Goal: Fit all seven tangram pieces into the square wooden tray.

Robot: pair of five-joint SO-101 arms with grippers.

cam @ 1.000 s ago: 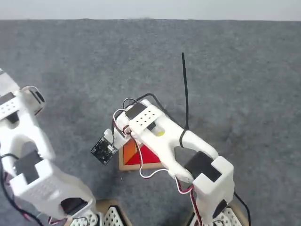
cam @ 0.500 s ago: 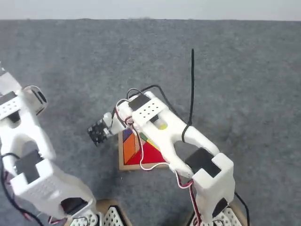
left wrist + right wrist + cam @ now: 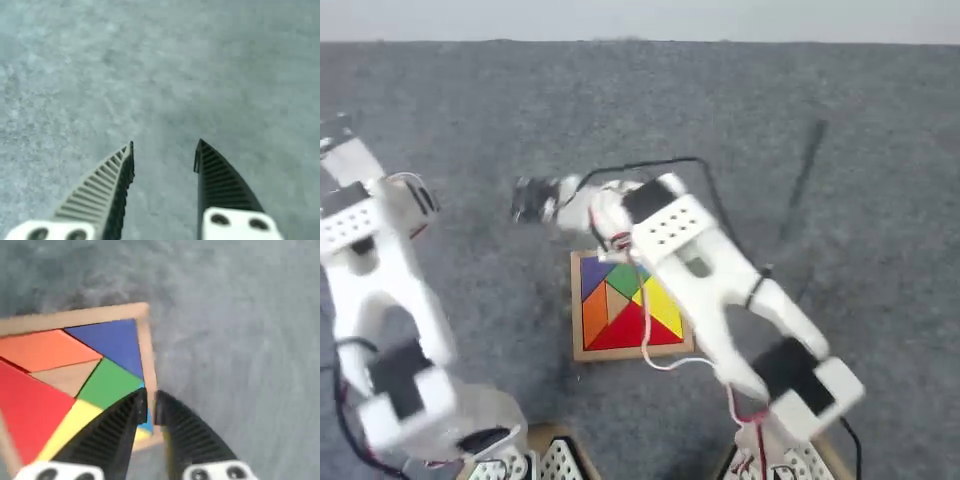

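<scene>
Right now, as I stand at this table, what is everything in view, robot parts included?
Wooden tray: one, pale wood, square, on the cloth near the arms' bases.
Tangram pieces: seven colours, all in the tray: purple, green, orange, tan, red, yellow, light blue sliver beside the right pincer.
Cloth: one, grey, covering the table.
Cable: one, black, looping by the right arm.
Arms: two, white; left arm beside the tray, right arm over it.
Left pincer: open, empty, above bare cloth.
Right pincer: nearly shut, empty, over the tray's rim.
</scene>
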